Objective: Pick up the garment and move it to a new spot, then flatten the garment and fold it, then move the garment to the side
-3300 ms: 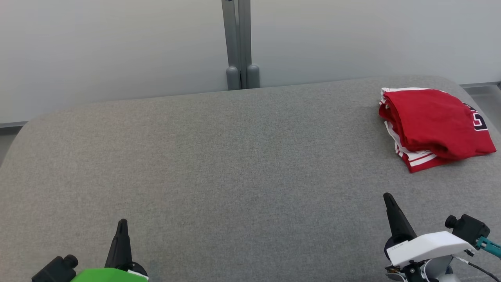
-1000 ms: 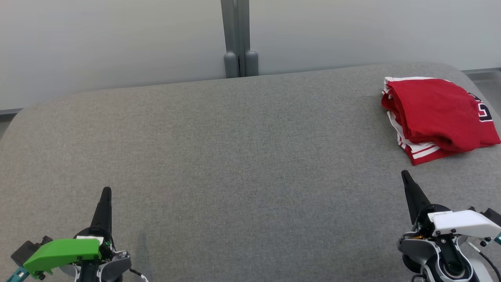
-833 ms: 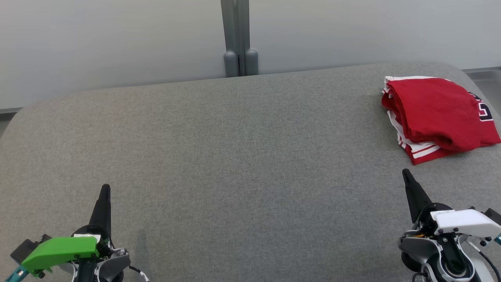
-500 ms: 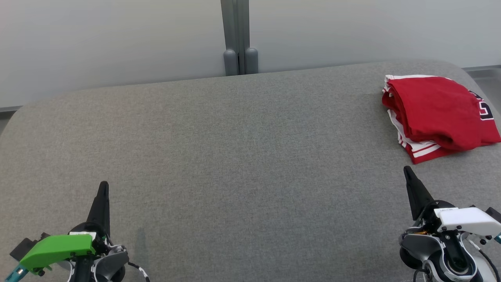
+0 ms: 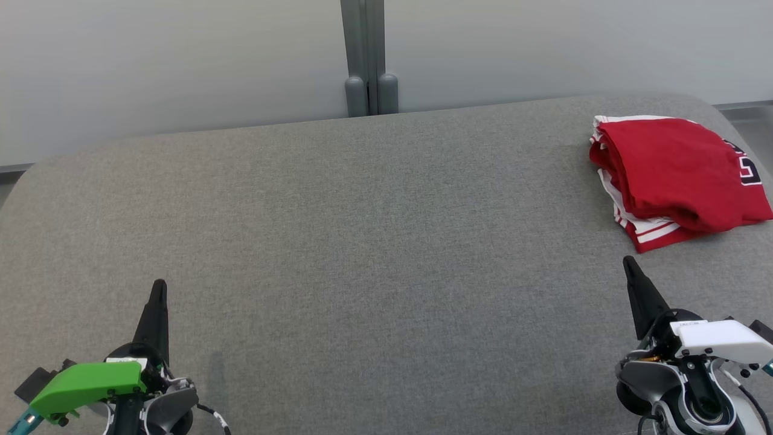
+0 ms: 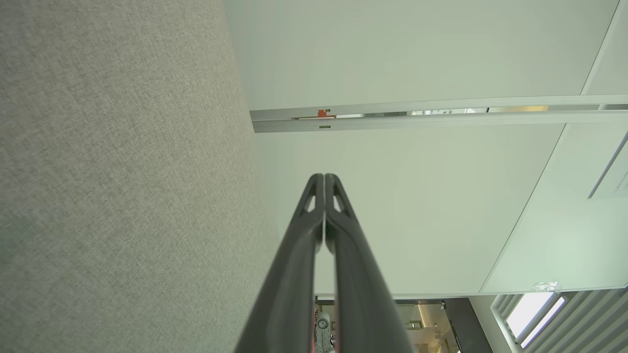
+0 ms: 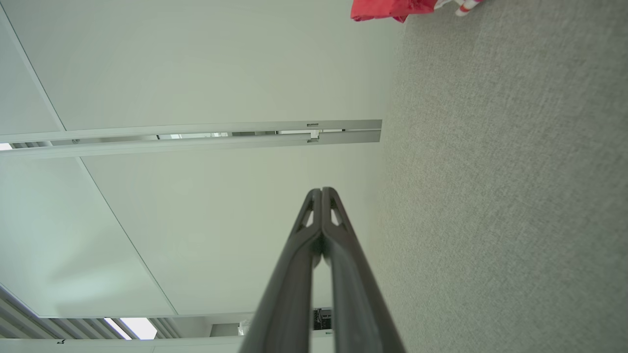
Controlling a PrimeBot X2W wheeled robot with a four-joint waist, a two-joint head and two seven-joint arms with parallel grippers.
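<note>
The left tool [image 5: 159,285] and right tool [image 5: 628,261] have barely moved this past second, both closed tight and empty. The folded garment [image 5: 676,175] lies at the table's [image 5: 362,241] far right, so the task looks finished.

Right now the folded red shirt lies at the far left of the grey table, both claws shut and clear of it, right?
No, the head view shows the red shirt at the far right of the table. The left claw and right claw are shut and clear of it.
</note>
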